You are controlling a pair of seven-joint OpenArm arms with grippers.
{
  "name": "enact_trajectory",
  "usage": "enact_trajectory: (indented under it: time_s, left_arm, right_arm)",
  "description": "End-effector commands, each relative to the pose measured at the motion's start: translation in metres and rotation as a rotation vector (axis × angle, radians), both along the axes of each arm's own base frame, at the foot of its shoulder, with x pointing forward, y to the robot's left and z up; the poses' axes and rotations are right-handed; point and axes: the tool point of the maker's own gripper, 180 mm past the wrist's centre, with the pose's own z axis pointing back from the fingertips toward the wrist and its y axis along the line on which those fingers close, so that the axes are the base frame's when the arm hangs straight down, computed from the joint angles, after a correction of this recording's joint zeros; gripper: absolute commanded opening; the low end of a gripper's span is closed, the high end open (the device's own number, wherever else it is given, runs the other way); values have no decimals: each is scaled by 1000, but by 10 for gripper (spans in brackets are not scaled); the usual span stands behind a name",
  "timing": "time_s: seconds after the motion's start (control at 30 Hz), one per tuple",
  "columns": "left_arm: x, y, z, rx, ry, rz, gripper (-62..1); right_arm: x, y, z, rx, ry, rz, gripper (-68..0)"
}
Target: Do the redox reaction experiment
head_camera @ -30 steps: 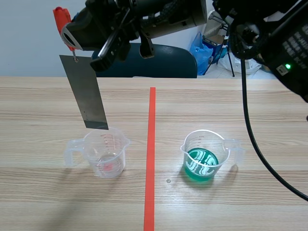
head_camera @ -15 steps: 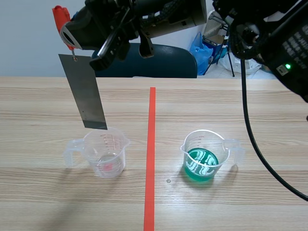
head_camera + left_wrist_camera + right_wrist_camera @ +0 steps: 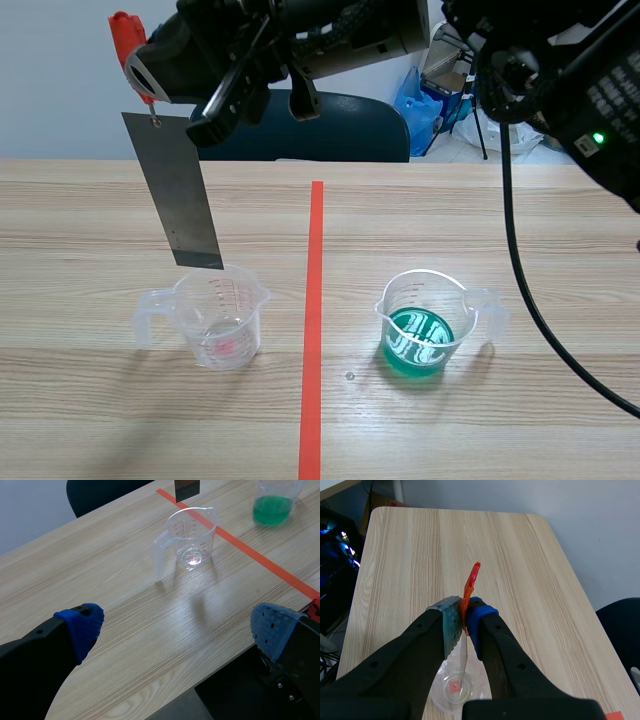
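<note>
A grey metal sheet (image 3: 183,190) hangs from a red clip (image 3: 128,45). My right gripper (image 3: 150,75), reaching across from the right, is shut on the clip. The sheet's lower edge hovers just above the far rim of a clear measuring cup (image 3: 215,318) with almost nothing in it. In the right wrist view the clip (image 3: 470,587) is pinched in the gripper (image 3: 464,617), directly over that cup (image 3: 455,690). A second cup (image 3: 425,325) holds green liquid right of the tape line. My left gripper (image 3: 177,627) stands open near the table's edge, well short of the clear cup (image 3: 189,537).
An orange-red tape line (image 3: 313,320) runs down the table's middle between the two cups. A dark blue chair (image 3: 345,130) stands behind the far edge, with blue bags (image 3: 425,100) beside it. The right arm's black cable (image 3: 520,270) hangs over the table's right side.
The hanging sheet has drifted a touch to the left; the cups and both arms look the same.
</note>
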Motion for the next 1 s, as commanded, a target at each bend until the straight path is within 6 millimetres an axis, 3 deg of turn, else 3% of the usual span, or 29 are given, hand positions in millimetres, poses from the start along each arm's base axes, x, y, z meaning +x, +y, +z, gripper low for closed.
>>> enact_trajectory:
  time_s: [0.0,0.67,0.97]
  left_arm:
    - [2,-1,5,-19,-19,6,14]
    - [2,-1,5,-19,-19,6,14]
    - [2,-1,5,-19,-19,6,14]
  right_arm:
    - [1,0,13,34,-21,1,-667]
    - [2,-1,12,32,-21,-1,-667]
    - [8,-20,19,50,-30,-28,-667]
